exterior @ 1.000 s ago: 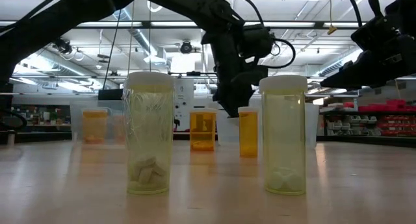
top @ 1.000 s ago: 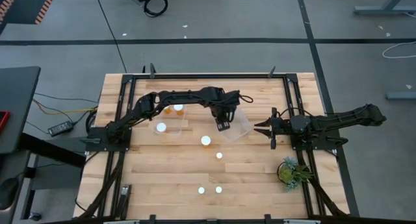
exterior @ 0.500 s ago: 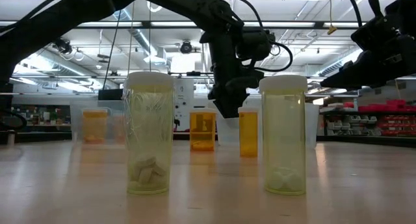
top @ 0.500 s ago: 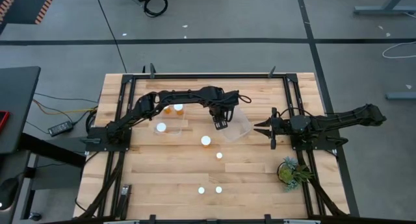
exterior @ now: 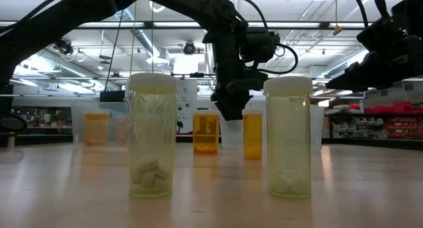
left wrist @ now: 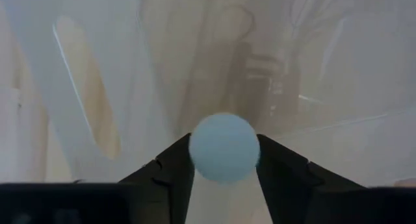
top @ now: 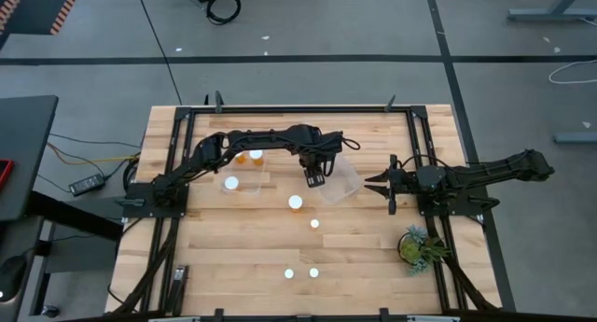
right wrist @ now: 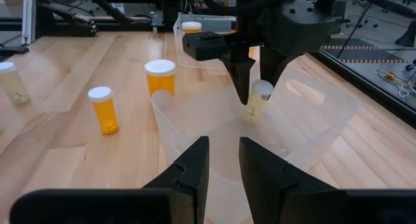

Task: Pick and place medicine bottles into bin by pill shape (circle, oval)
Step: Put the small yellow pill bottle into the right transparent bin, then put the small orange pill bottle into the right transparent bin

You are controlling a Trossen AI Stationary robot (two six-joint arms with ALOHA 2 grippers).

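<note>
The left gripper (right wrist: pixel 250 78) pinches a small bottle (right wrist: pixel 259 98) with a white cap. It hangs over the clear bin (right wrist: pixel 312 130), and the bottle sits between its fingers. The right gripper (top: pixel 384 184) waits beside that bin, its fingers a little apart.

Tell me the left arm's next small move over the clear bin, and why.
Probably open the fingers and let go. The left tool hangs over the clear bin with a white-capped bottle pinched between its fingers, the bottle already low inside the walls, so it should land in the bin. The right tool waits beside the bin.
</note>
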